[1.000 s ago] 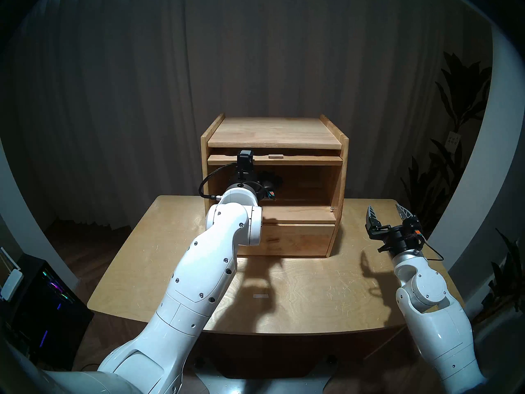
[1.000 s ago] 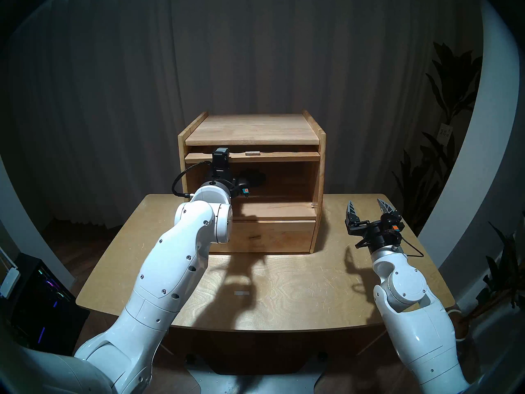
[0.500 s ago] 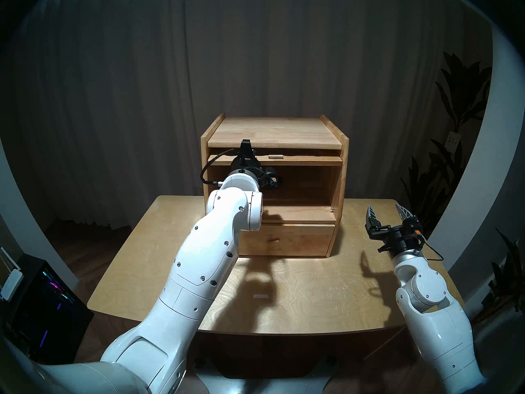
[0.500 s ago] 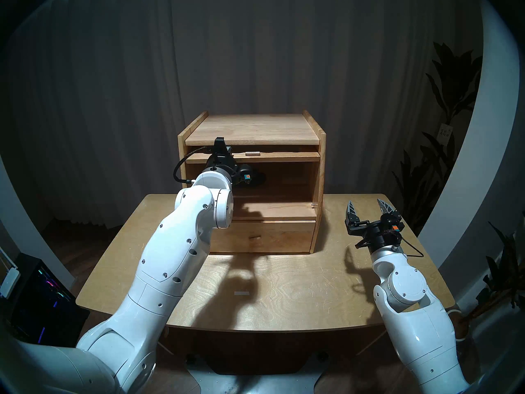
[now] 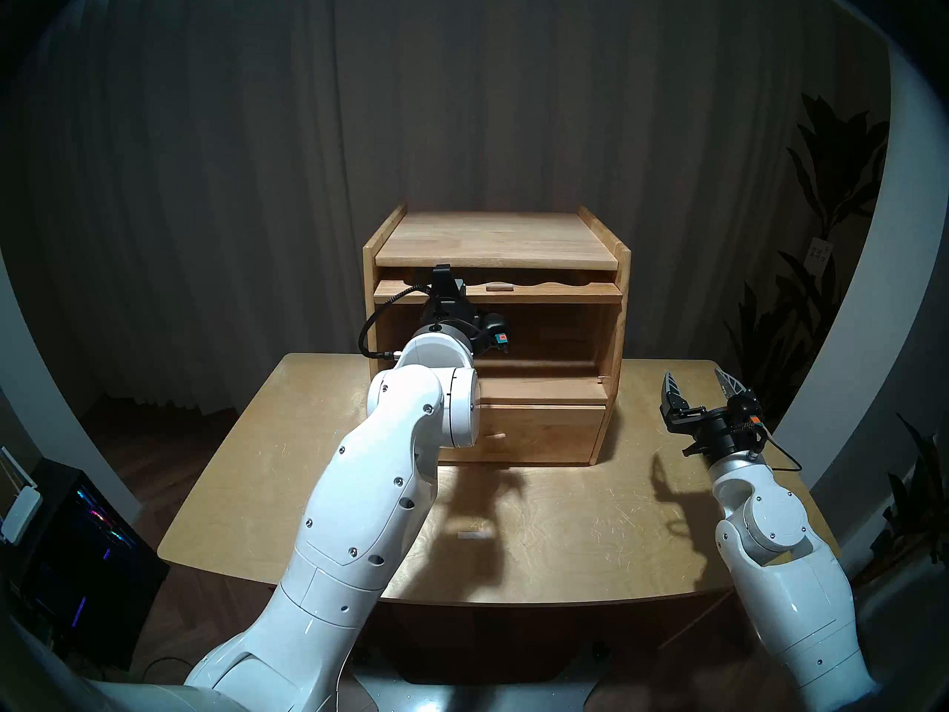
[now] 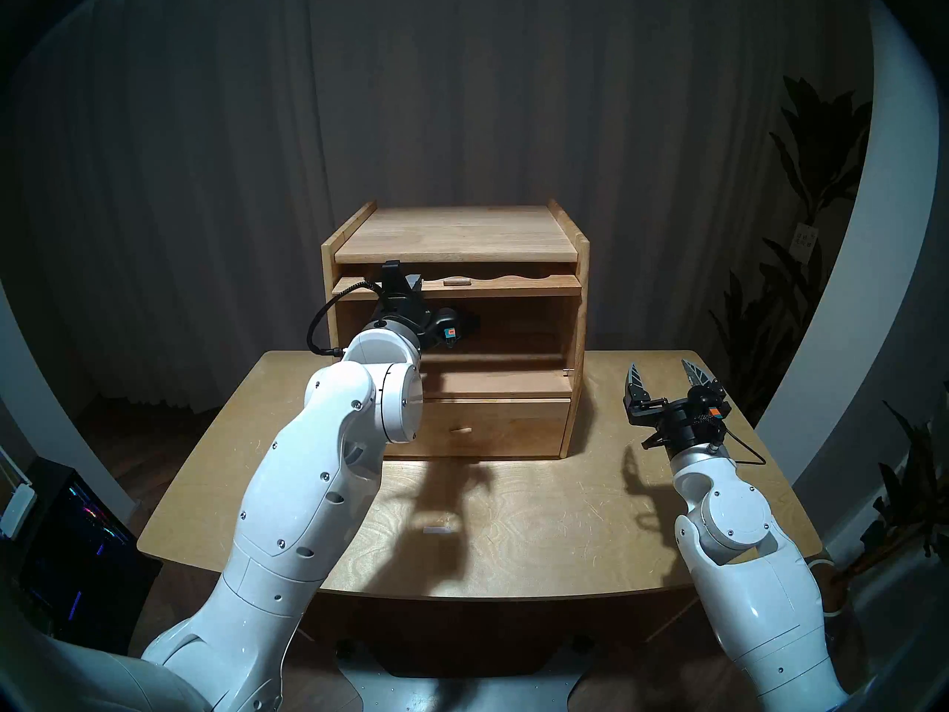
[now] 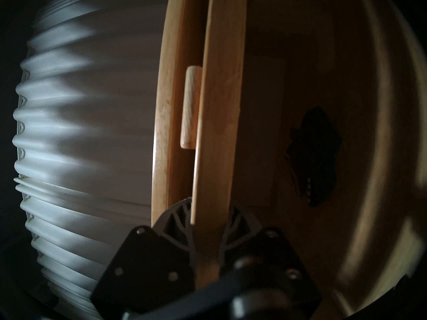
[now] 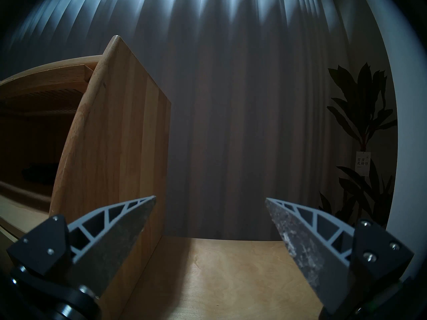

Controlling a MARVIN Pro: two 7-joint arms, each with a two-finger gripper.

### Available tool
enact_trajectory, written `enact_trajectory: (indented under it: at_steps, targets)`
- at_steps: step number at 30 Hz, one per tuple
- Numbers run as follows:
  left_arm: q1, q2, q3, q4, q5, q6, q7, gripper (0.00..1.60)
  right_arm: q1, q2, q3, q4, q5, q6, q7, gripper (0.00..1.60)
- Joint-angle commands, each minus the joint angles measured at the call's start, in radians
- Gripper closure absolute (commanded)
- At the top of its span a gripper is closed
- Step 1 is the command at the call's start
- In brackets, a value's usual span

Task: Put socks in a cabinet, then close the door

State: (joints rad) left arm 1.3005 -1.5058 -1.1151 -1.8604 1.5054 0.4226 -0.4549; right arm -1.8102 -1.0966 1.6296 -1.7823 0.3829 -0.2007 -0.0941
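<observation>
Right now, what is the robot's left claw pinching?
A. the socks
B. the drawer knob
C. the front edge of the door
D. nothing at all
C: in the left wrist view the left gripper is closed on the front edge of the door, while the socks lie inside the cabinet.

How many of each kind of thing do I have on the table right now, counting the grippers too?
Cabinet: 1
Door (pulled partly out at the top, edge clamped in the left gripper): 1
Drawer: 1
Socks bundle (inside the cabinet): 1
Grippers: 2, left gripper, right gripper
Total: 6
</observation>
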Motion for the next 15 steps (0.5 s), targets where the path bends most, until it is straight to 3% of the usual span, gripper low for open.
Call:
enact_trajectory:
  at_steps: [1, 5, 6, 11, 15]
  targets:
    - [0.019, -0.015, 0.015, 0.049, 0.063, 0.06, 0.124, 1.6, 0.003, 0.0, 0.006, -0.023, 0.001, -0.01, 0.0, 0.0]
    - [-0.011, -0.033, 0.011, 0.125, 0.098, 0.1, 0.203, 1.6, 0.004, -0.001, 0.006, -0.022, 0.001, -0.01, 0.0, 0.0]
    - [-0.016, -0.016, 0.023, 0.134, 0.131, 0.102, 0.193, 1.6, 0.004, -0.001, 0.006, -0.022, 0.001, -0.01, 0.0, 0.0]
    - [-0.01, 0.015, 0.06, 0.208, 0.245, 0.146, 0.303, 1.6, 0.004, -0.001, 0.006, -0.021, 0.001, -0.01, 0.0, 0.0]
    - [0.036, 0.008, 0.098, 0.158, 0.276, 0.158, 0.277, 1.6, 0.003, -0.001, 0.006, -0.023, 0.001, -0.01, 0.0, 0.0]
